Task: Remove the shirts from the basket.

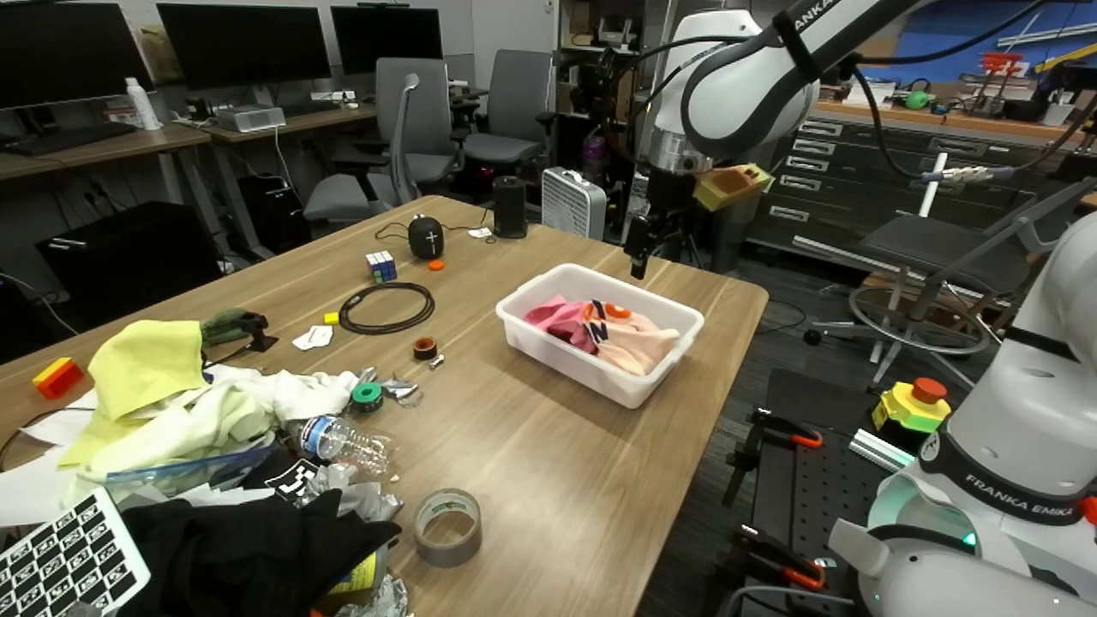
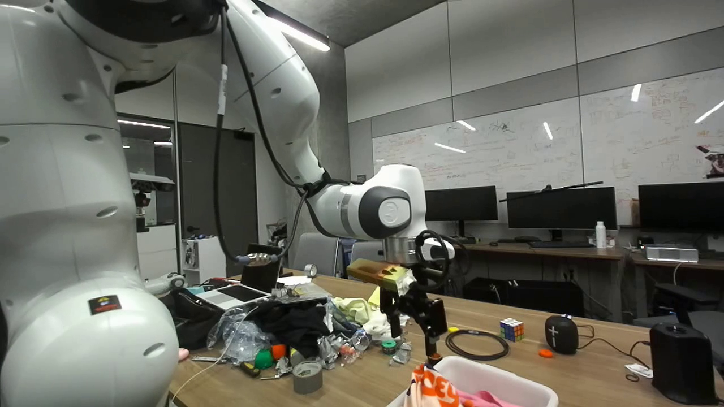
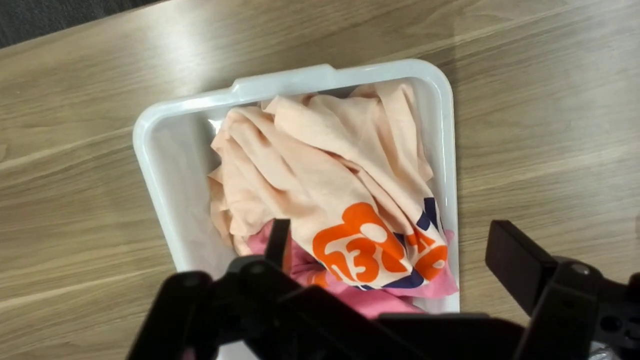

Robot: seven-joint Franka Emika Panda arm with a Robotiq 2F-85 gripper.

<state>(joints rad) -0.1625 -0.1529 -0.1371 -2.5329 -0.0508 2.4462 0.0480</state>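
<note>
A white plastic basket (image 1: 570,367) stands on the wooden table; it also shows in the wrist view (image 3: 280,84) and partly in an exterior view (image 2: 509,387). A peach shirt (image 3: 300,165) with orange and navy print lies crumpled inside; it also shows in both exterior views (image 1: 638,343) (image 2: 424,387). A pink shirt (image 3: 370,301) lies partly under it, also visible in both exterior views (image 1: 548,313) (image 2: 486,400). My gripper (image 3: 395,245) is open and empty above the basket, its fingers apart, pointing down. It also shows in both exterior views (image 1: 647,257) (image 2: 414,345).
A pile of clothes (image 1: 248,411) and clutter covers one end of the table, with a bottle (image 1: 347,441) and a grey tape roll (image 1: 448,548) beside it. A coiled cable (image 1: 386,328), a puzzle cube (image 1: 381,266) and a black speaker (image 1: 426,237) lie beyond the basket.
</note>
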